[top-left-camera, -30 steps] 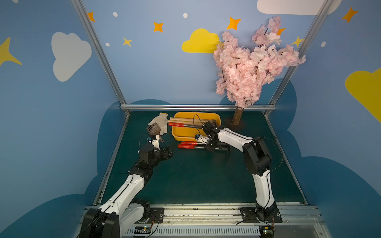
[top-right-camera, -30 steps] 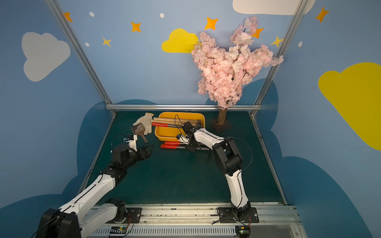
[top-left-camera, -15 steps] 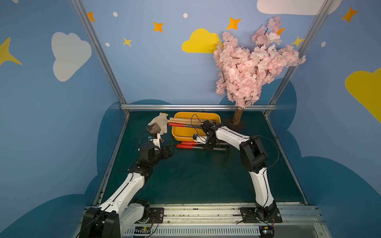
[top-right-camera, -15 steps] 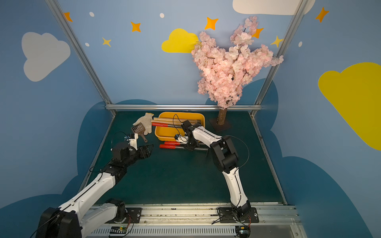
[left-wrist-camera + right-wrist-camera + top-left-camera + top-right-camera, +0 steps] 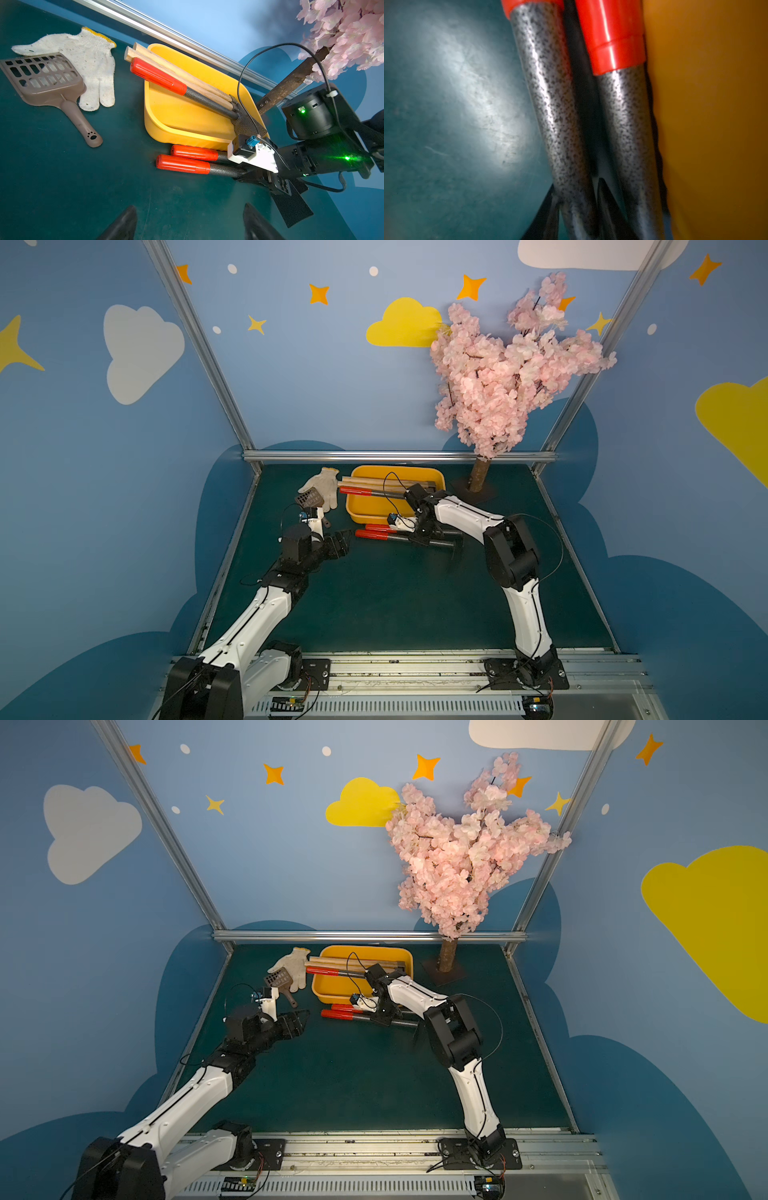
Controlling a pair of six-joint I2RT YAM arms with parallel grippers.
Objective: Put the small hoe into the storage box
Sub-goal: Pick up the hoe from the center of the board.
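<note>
The small hoe (image 5: pixel 371 535) (image 5: pixel 338 1014) lies on the green mat in front of the storage box, the nearer of two red-handled tools with speckled black shafts. My right gripper (image 5: pixel 419 537) (image 5: pixel 384 1017) is down on them. In the right wrist view its fingers (image 5: pixel 576 185) stand on either side of the hoe's shaft (image 5: pixel 550 104) and touch it. The yellow-orange storage box (image 5: pixel 353 510) (image 5: pixel 706 104) stands just behind. My left gripper (image 5: pixel 345 541) (image 5: pixel 189 207) is open over bare mat, just left of the hoe's red handle (image 5: pixel 182 164).
A third red-handled tool (image 5: pixel 357 490) and wooden handles (image 5: pixel 365 482) lie across the box, sticking out over its left rim. A white glove (image 5: pixel 324 485) and a brown slotted scoop (image 5: pixel 309 499) lie left of it. A pink blossom tree (image 5: pixel 478 477) stands at the back right.
The right arm has shifted a little to the left and its jaws have narrowed onto the hoe's shaft. The left arm has barely moved.
</note>
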